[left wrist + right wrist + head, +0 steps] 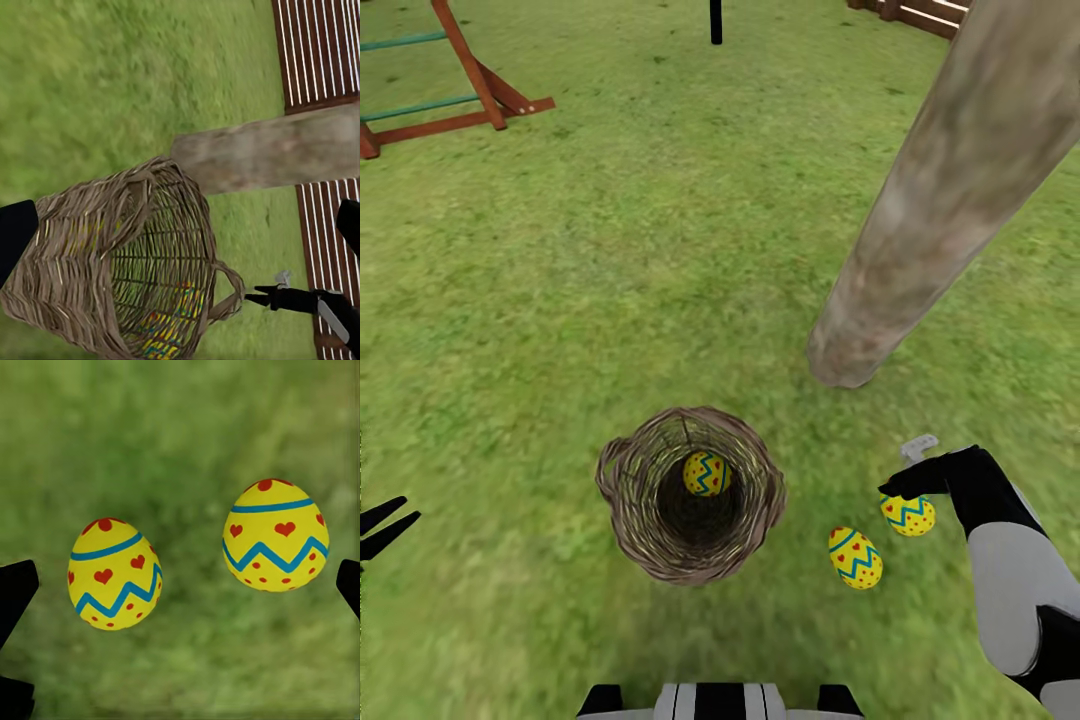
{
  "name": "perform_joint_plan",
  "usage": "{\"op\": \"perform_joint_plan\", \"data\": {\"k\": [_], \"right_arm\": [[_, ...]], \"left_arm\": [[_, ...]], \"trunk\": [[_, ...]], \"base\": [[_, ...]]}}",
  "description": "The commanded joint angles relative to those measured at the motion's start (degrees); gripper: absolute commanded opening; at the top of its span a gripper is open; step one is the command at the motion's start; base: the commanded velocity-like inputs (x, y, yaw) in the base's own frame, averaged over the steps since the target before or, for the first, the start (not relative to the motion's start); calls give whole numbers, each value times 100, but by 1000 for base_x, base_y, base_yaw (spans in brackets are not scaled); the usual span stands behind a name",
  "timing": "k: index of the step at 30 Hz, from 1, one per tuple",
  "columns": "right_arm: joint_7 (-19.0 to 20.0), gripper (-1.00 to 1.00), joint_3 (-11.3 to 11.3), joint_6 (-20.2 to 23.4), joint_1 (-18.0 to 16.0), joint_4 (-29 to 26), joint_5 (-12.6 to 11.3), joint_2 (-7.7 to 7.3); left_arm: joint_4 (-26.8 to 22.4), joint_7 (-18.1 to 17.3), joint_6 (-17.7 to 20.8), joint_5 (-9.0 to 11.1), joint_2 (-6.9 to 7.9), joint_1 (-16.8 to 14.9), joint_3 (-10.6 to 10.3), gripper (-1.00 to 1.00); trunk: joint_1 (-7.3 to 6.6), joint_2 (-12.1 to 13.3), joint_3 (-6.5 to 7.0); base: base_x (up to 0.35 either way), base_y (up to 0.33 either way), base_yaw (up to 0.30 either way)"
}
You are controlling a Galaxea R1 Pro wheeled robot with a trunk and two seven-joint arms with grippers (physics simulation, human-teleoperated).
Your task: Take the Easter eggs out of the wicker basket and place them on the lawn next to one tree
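A white forearm shell joined to a black wrist and black right gripper [895,488] is seen at four o'clock; black-and-white striped trunk panels at six.

Wooden play set [450,85], black post [715,22]

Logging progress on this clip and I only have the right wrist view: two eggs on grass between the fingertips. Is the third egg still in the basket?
Observer: Yes, the third egg sits inside the wicker basket in the head view.
Operator: Are the two eggs near a tree?
Observer: Both lie on the lawn to the right of the basket, a little short of the tree's base.
Operator: Is the right gripper holding one?
Observer: No, the right gripper is open, above the nearer-tree egg; the other egg lies free.
Operator: And the left gripper?
Observer: The left gripper is open, left of the basket.
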Motion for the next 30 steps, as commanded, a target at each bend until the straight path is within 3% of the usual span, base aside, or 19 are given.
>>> {"op": "perform_joint_plan", "data": {"k": [1,10,15,30], "right_arm": [[42,100,-19,18,-3,-10,34,10],[43,100,-19,491,9,-16,26,186],[43,100,-19,504,10,-17,45,210],[35,100,-19,505,14,-13,65,214]], "left_arm": [[1,-30,60,-14,0,-3,3,100],[16,-30,55,-14,-7,-3,-56,100],[361,-30,55,-9,5,-3,-72,100],[418,-30,55,-5,-1,-3,-76,100]], "trunk": [[-23,40,16],[-221,401,177],[-330,602,267],[-660,1203,536]], "base": [[0,0,0],[0,0,37],[0,0,261],[0,0,285]]}}
